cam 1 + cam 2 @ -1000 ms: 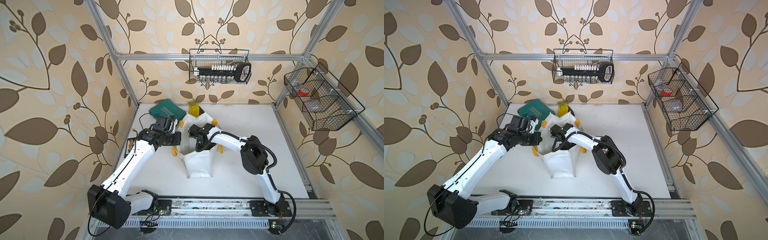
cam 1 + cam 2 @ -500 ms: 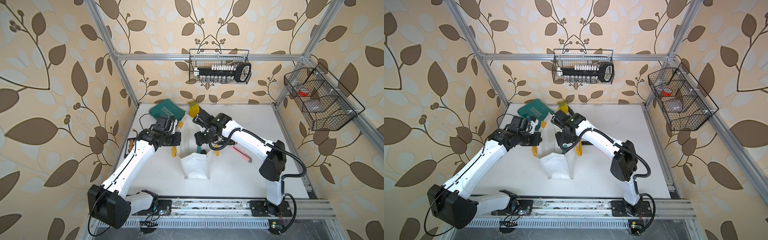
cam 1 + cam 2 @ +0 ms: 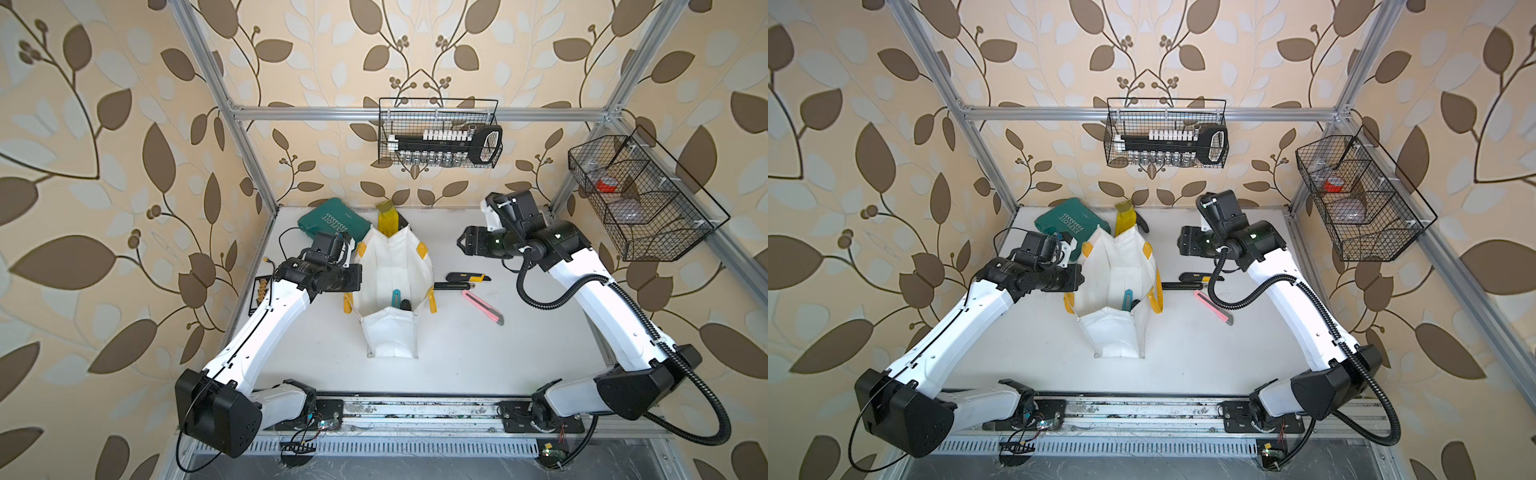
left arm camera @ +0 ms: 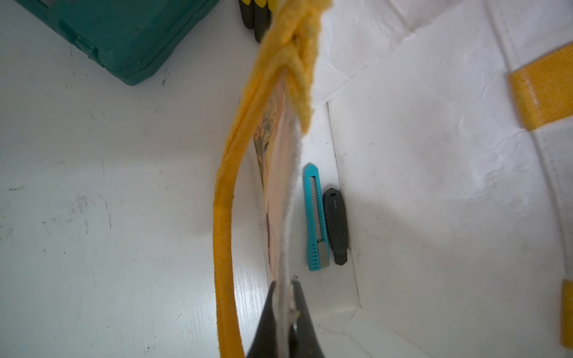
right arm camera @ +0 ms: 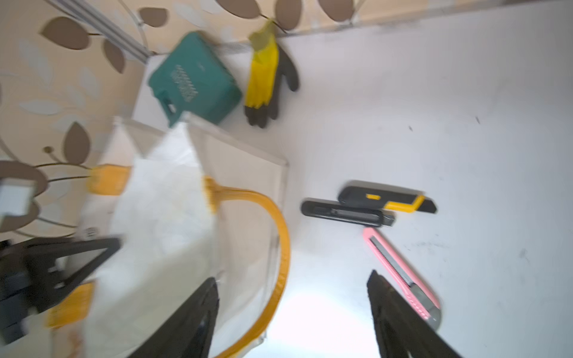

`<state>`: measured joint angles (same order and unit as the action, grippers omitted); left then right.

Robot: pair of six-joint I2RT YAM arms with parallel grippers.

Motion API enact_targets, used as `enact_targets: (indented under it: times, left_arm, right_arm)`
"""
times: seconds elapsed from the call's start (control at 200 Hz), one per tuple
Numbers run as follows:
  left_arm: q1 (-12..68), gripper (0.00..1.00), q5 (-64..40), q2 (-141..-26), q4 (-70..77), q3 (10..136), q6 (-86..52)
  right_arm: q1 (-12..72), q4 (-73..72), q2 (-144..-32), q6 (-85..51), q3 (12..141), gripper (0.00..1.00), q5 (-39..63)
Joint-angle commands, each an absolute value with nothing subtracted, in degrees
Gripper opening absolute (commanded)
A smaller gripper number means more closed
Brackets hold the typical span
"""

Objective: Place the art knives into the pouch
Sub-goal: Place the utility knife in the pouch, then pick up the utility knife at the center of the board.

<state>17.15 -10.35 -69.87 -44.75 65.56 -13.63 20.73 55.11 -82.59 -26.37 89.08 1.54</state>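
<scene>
In both top views my right arm has pulled back from the white gusseted pouch with yellow loop handles (image 3: 388, 266) to the upper right of the white table (image 3: 457, 357). The right gripper (image 3: 462, 243) hangs there spread wide and empty. A second ago it was down in the pouch's mouth, so I judge the drop done. Low in the opening, a teal snap-off knife (image 3: 396, 298) and a dark grey stubby knife (image 3: 406, 306) lie side by side. The art knife is one of them, but I cannot tell which was just let go. The left gripper (image 3: 356, 275) has not moved from the pouch's left rim.

Left wrist view: at lower centre the left gripper (image 4: 286, 310) is clenched on the pouch's white rim, holding the mouth open. Both knives rest on its floor just right of centre, touching.

Right wrist view, blurred: the black fingers (image 5: 192, 316) stand well apart at the bottom edge. Right of centre, a black-and-yellow knife (image 5: 387, 198), a slim black knife (image 5: 347, 213) and a pink snap-off knife (image 5: 400, 269) lie on the bare table, so more trips may follow
</scene>
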Motion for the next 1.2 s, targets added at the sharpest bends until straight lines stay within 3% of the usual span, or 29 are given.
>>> enact_targets:
  times: [0.0, 0.42, 0.73, 0.97, 1.195]
  left_arm:
    - [16.61, 0.0, -10.09, -68.73, -43.08, 65.87, -12.74]
    - [16.62, 0.0, -10.04, -68.99, -43.16, 65.82, -12.51]
    - [16.61, 0.0, -9.69, -69.26, -43.42, 65.91, -12.33]
    - [16.63, 0.0, -9.59, -69.68, -43.42, 66.04, -12.32]
    - [16.62, 0.0, -9.53, -69.52, -43.51, 66.0, -12.45]
  right_arm:
    - [16.32, 55.48, -85.09, -22.29, 80.04, 0.77, 3.46]
    - [8.51, 41.9, -93.5, -18.81, 63.8, 0.78, 13.09]
    - [7.95, 36.34, -98.35, -18.94, 58.9, 0.76, 15.34]
    - [10.22, 35.59, -95.53, -20.36, 53.89, 0.75, 14.09]
    - [16.49, 39.17, -97.57, -23.42, 53.56, 0.74, 4.74]
